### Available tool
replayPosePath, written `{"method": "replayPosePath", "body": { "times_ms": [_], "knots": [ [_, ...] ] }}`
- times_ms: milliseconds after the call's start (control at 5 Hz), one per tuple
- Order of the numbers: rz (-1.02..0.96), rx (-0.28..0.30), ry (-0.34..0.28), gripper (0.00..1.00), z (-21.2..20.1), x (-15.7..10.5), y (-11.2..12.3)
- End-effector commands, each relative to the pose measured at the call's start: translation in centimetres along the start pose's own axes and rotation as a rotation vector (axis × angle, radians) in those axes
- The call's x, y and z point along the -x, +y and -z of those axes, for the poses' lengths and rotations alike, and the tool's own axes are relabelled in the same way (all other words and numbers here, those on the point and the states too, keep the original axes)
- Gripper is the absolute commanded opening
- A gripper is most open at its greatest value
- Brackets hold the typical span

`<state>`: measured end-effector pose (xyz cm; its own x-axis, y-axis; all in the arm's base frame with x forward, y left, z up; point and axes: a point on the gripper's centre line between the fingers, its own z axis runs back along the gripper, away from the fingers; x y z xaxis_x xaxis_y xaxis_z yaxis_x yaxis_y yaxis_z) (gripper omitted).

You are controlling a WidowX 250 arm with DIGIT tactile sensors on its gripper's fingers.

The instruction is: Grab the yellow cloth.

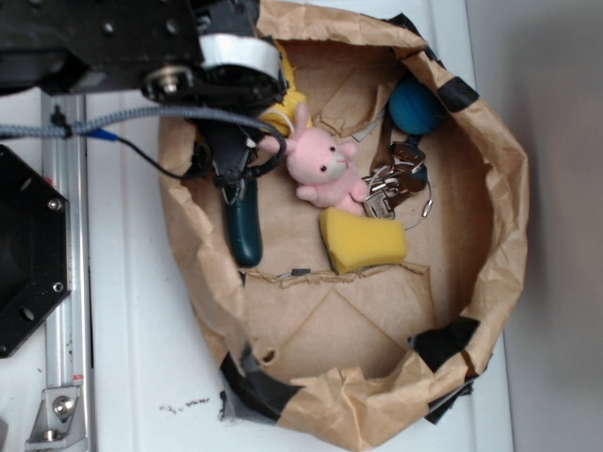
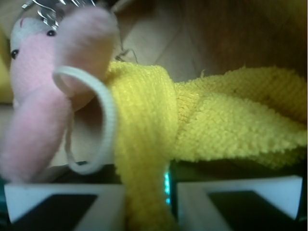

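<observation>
Wrist view: the yellow cloth [image 2: 216, 120] fills the frame, one folded strip of it running down between the two white pads [image 2: 62, 202] of the gripper [image 2: 149, 202] at the bottom edge. The pads stand close on either side of that strip, so the gripper reads as clenched on the cloth, though actual contact on both faces is hard to confirm through the blur. The rest of the fabric spreads to the right, its long axis lying roughly across the frame, fuzzy pile and a thin hem showing. Just left of the strip, the pink bunny [image 2: 43, 96] leans in close, with a white loop [image 2: 103, 125] hanging beside the cloth (whether the loop is caught in the pads cannot be told).

From the exterior view, the arm reaches into the upper left of a paper bag [image 1: 499, 235] with taped, rolled-down walls. Only a sliver of the cloth [image 1: 287, 104] shows there, directly under the wrist and beside the bunny [image 1: 325, 169]. The sponge [image 1: 363, 240], keys [image 1: 396, 184], a blue ball [image 1: 415, 105] and a dark-handled tool [image 1: 245, 226] lie apart from the grasp.

The cloth sits straight below the gripper, so a lift would likely be vertical; the bunny's nearness is the risk.
</observation>
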<state>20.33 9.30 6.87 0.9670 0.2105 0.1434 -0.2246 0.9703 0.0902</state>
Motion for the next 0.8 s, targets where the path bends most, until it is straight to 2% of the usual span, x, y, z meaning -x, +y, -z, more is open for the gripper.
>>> {"method": "replayPosePath", "body": {
  "times_ms": [0, 200, 400, 600],
  "knots": [
    [0.282, 0.159, -0.185, 0.0, -7.3, -4.0, -3.1],
    [0.327, 0.158, -0.183, 0.0, -8.5, -5.6, -5.6],
    [0.397, 0.12, -0.15, 0.0, -8.0, -6.9, -7.2],
    [0.45, 0.105, -0.136, 0.0, -7.5, -6.6, -8.1]
  ]
}}
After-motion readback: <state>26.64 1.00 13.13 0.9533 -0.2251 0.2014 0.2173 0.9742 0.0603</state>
